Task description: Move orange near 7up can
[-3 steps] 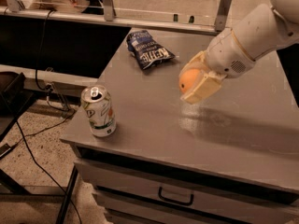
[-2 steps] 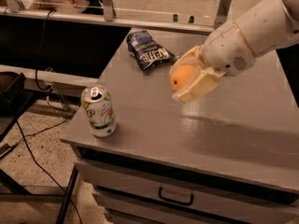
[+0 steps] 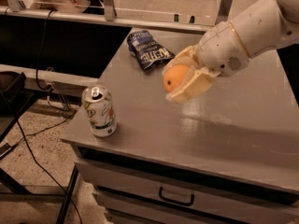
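The orange is round and smooth, held between the cream-coloured fingers of my gripper, which is shut on it and carries it above the middle of the grey table. The 7up can, silver-white with green markings and a pull-tab top, stands upright near the table's front left corner, to the left of and below the orange in the view. My white arm reaches in from the upper right.
A dark blue chip bag with white lettering lies at the back of the table, just behind the gripper. A drawer handle shows below the table's front edge. Cables run over the speckled floor at the left.
My gripper has carried the orange leftward across the table, closer to the can. The can and the chip bag have not moved.
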Motion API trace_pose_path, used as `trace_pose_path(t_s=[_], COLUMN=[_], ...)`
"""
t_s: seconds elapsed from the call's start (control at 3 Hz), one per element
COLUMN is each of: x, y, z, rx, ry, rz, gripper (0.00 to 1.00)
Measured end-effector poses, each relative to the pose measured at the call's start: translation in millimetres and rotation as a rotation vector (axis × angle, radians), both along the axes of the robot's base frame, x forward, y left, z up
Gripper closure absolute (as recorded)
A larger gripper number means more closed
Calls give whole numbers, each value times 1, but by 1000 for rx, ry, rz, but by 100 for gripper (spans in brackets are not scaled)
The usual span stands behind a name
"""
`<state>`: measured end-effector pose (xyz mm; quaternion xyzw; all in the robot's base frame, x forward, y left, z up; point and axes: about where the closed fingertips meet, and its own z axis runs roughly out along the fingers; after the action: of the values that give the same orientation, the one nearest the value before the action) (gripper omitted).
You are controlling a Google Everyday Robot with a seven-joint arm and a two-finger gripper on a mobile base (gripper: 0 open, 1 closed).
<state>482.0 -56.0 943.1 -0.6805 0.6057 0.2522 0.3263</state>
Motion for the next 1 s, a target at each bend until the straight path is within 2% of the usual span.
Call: trace_pose_path(t_s=[0.33, 0.67, 1.0], x=[-4, -7, -6], y=[26, 68, 89], z=[-9, -31, -54], rx=[51, 73, 71], ry=[3, -6, 7], rz=[48, 85, 88], gripper=[100, 100, 100])
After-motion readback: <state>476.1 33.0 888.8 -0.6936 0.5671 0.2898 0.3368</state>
